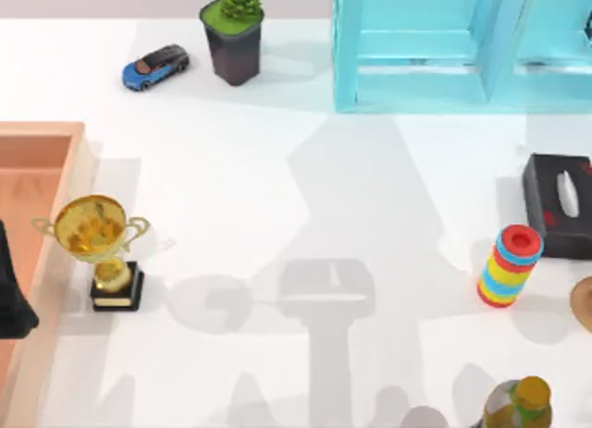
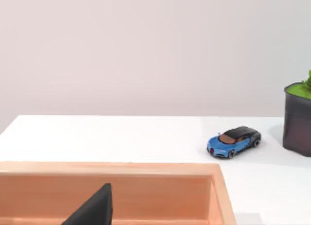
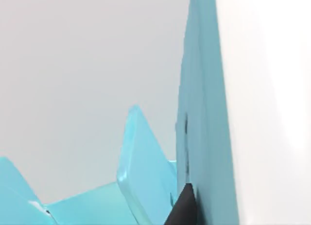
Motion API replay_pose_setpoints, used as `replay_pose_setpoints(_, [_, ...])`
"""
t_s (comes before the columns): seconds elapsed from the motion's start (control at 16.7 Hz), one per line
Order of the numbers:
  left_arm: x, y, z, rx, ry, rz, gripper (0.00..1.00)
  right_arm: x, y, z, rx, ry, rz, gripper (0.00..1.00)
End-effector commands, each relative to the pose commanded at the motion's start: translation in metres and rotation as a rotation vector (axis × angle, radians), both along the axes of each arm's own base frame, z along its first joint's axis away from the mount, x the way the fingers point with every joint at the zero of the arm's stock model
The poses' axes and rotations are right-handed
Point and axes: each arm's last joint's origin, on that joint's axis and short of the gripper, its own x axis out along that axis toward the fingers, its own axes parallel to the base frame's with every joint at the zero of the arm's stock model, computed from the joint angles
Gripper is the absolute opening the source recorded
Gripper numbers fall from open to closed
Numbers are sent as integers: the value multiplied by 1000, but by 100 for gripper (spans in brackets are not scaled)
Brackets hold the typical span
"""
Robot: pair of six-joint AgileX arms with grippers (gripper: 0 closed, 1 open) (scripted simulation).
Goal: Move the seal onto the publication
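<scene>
Seal-task table (image 1: 277, 215): trophy (image 1: 97, 248) beside wooden tray (image 1: 46, 132).

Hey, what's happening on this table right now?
The left end effector hangs over the peach wooden tray at the table's left edge. The right end effector sits close against the turquoise shelf unit at the back right. A gold trophy cup on a black base, a small blue toy car and a black tissue box stand untouched on the table.
</scene>
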Motion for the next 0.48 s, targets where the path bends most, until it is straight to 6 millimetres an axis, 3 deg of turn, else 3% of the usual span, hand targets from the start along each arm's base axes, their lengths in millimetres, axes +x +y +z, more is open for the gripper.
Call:
replay_pose_setpoints(0.24, [0, 0, 0, 0, 0, 0, 100, 3, 1, -5, -8, 21, -3, 0])
replay_pose_setpoints(0.48, [0, 0, 0, 0, 0, 0, 100, 18, 33, -37, -161, 139, 32, 0])
